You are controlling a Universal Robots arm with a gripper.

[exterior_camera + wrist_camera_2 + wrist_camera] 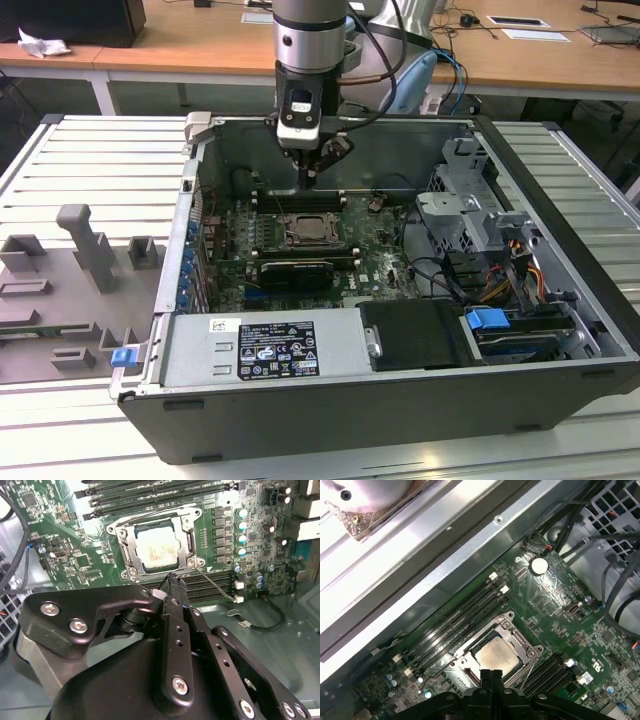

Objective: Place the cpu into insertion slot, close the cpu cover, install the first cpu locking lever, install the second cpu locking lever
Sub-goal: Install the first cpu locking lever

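Wooden desks run across the back of the room, and nearer stands a pale ribbed metal table [90, 150]. On the exterior view's left lie grey moulded block fixtures [85, 265]. Beside them sits an open black computer case [400, 410] with a green motherboard [378, 255] on its floor. Over the board hangs the black two-fingered gripper [307, 178], its fingers pressed together at the tips with nothing between them, just short of the socket.

In the second wrist view the small flat square cpu with a pale silver-grey top [155, 550] lies in the square black insertion slot [161, 568]. The thin silver frame of the cpu cover [129, 544] lies flat around it. A thin wire lever [215, 582] slants away from one corner and looks unlatched. On the exterior view's right stands a grey metal drive cage [465, 195].

The chip is likely light, stiff and fragile underneath, so it is best held by its edges. The cover looks stiff and should be pressed on its frame.
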